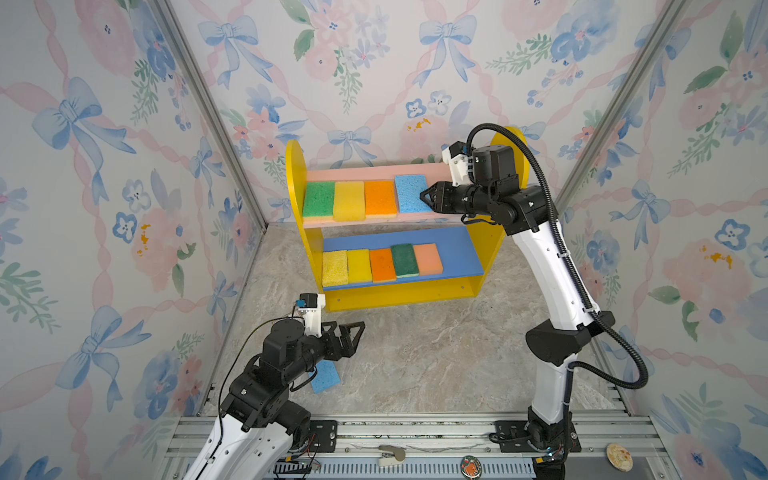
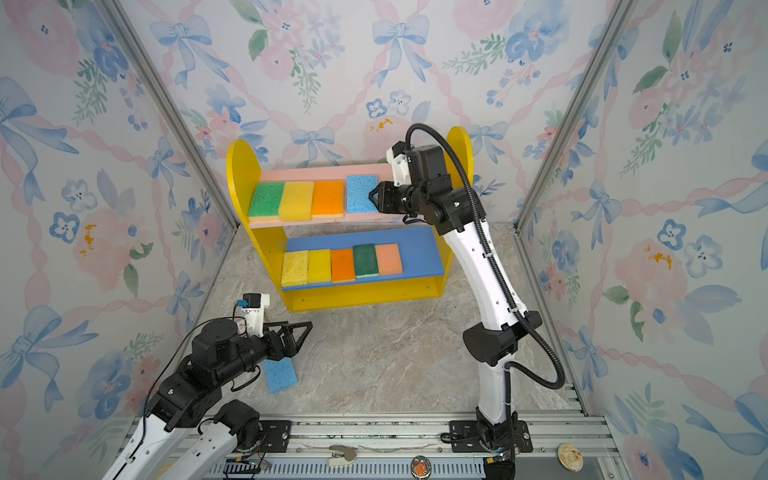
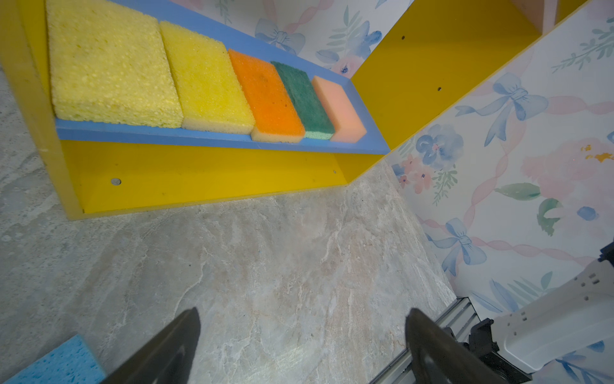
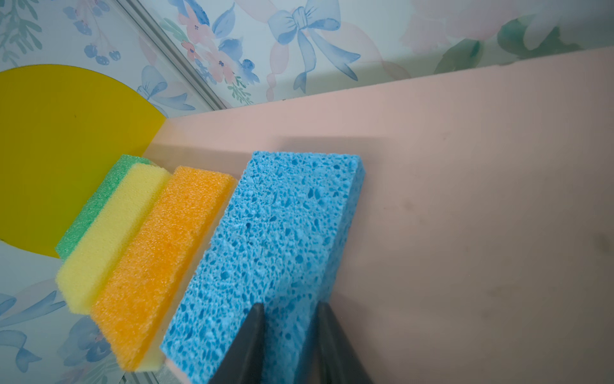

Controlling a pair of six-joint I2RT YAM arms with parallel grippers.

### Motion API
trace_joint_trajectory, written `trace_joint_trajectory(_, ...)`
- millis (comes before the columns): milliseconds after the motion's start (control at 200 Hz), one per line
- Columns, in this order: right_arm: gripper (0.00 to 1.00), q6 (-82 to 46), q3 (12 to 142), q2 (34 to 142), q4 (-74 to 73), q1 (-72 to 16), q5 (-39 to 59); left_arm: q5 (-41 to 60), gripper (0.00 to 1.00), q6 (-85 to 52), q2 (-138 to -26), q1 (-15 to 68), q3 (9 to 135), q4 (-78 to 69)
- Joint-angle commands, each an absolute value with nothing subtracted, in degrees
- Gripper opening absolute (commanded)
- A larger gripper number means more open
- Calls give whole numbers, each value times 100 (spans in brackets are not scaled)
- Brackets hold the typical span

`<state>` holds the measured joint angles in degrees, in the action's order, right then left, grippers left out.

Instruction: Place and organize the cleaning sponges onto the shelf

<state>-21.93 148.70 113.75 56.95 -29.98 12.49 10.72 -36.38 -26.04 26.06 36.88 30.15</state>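
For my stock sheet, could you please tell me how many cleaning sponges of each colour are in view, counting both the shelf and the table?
Yellow sponges: 3
Orange sponges: 2
Light blue sponges: 2
Green sponge: 1
Dark green sponge: 1
Peach sponge: 1
Total: 10
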Motion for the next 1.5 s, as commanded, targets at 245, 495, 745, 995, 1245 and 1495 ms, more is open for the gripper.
trace_joint_trajectory(245, 30, -2054, 14316, 11049, 6414, -3094, 1117, 1151, 98, -3613, -2523, 2559, 3850, 3041)
trace_joint_trajectory(495, 30, -2061, 14431, 11174, 6422, -3197, 1339, 1160, 98, -3656, -2471, 2560, 3867, 3041)
trace_joint_trajectory(745, 31, -2103, 14752, 11449, 6460, -3287, 1437, 1170, 98, -3709, -2421, 2560, 3856, 3054)
trace_joint_trajectory(995, 32, -2160, 14815, 11540, 6476, -3264, 1178, 1149, 98, -3691, -2412, 2562, 3867, 3107)
trace_joint_trajectory(1245, 30, -2188, 14760, 11417, 6515, -3142, 703, 1125, 98, -3684, -2461, 2559, 3867, 3095)
trace_joint_trajectory(1495, 30, -2231, 14854, 11539, 6432, -3132, 853, 1125, 98, -3687, -2452, 2558, 3867, 3104)
